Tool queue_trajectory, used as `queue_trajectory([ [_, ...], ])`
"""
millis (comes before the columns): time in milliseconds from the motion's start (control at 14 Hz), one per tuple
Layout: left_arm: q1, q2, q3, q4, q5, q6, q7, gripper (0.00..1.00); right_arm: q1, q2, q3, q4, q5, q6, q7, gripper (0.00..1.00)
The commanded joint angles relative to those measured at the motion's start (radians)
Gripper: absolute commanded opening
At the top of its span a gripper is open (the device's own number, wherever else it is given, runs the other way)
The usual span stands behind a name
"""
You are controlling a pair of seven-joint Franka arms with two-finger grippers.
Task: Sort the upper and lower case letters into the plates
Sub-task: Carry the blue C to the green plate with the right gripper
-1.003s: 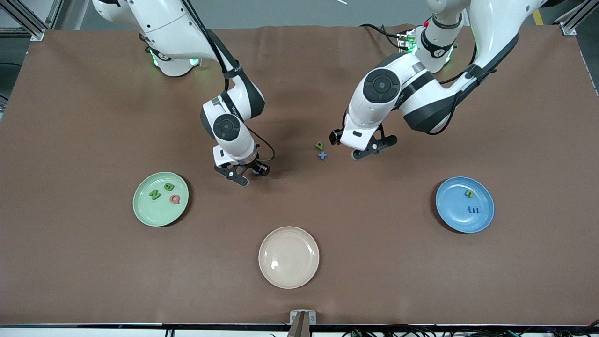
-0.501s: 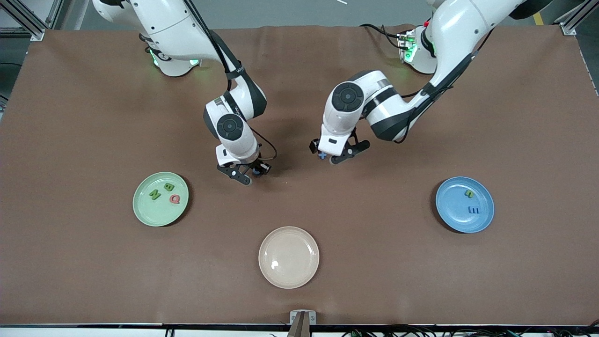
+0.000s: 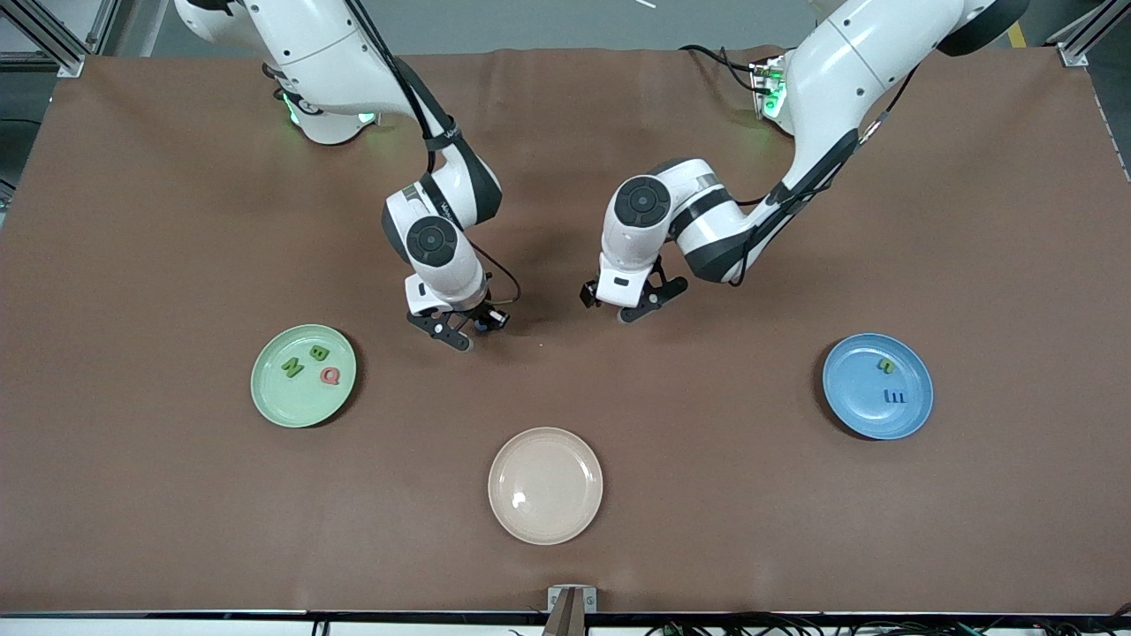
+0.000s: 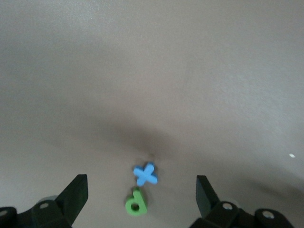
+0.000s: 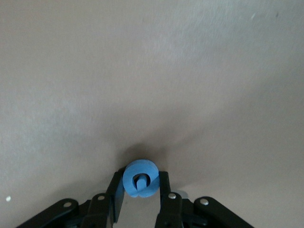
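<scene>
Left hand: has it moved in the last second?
Yes. The left hand shifted toward the right arm's end, farther from the blue plate, now over the two loose letters.

Bare table [image 3: 707, 495] lies between the three plates, while the two arms' hands crowd the middle, the left hand [image 4: 141, 194] straddling two small letters.

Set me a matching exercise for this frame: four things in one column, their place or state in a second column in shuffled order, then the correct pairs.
1. pink Q
2. round blue letter
3. blue x
4. cream plate

A. on the table under the open left gripper
B. clamped in the right gripper
C. holds no letters
D. in the mint green plate

Pairs: 1-D, 2-B, 3-A, 4-C
</scene>
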State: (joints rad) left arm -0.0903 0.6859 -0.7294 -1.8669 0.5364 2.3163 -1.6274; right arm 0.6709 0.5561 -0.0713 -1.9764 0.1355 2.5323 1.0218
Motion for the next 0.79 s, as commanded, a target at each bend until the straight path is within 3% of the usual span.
queue_trajectory([
  [0, -0.011, 0.021, 0.007, 0.009, 0.047, 0.014, -0.038, 1.0, -0.068, -0.067, -0.013, 0.023, -0.004, -0.114, -0.122, 0.0],
  [143, -0.012, 0.027, 0.008, 0.011, 0.047, 0.028, -0.038, 1.0, -0.158, -0.1, -0.013, 0.068, -0.004, -0.229, -0.263, 0.0],
  [716, -0.051, 0.049, 0.01, 0.006, 0.057, 0.041, -0.068, 1.0, -0.491, -0.09, -0.013, 0.132, -0.004, -0.242, -0.876, 0.0],
])
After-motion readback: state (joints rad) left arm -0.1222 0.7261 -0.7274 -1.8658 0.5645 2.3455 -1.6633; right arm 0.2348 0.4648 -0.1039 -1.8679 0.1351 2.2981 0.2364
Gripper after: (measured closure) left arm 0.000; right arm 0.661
